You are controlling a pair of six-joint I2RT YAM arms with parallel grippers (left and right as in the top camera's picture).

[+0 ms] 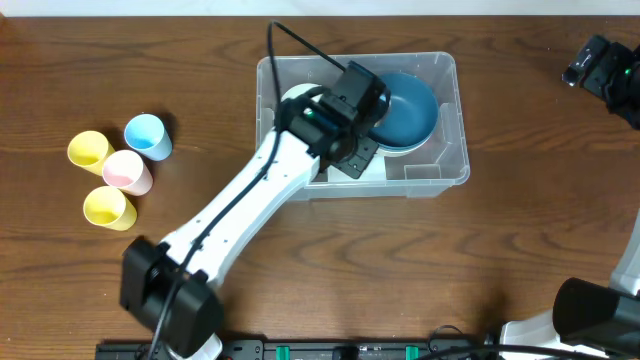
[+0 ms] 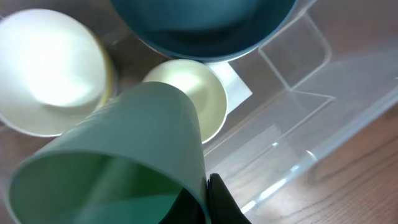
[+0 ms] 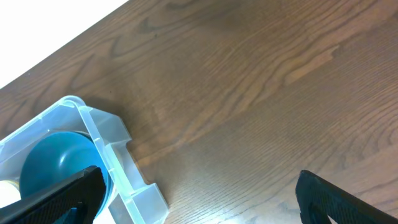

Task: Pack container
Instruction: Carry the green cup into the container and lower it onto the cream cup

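A green cup (image 2: 124, 162) is filling the left wrist view, the left jaws clamping it over the container (image 1: 458, 150), which is sitting centrally on the surface (image 1: 500, 260). Lowering it upright beside the blue bowl (image 1: 412, 108) is looking wisest; right jaws are gaping wide.

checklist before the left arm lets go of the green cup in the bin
1. Grip: left gripper shut on the wall of the green cup: ok.
2. Position: the gripper is inside the walls of the container in the overhead view: ok.
3. Cup upright: it hangs tilted, mouth towards the wrist camera: not ok.
4. Landing spot: a pale yellow cup sits just beyond the green cup, between the white bowl and the teal bowl; clearance: cannot tell.
5. Other arm: right gripper open, off to the side of the container: ok.
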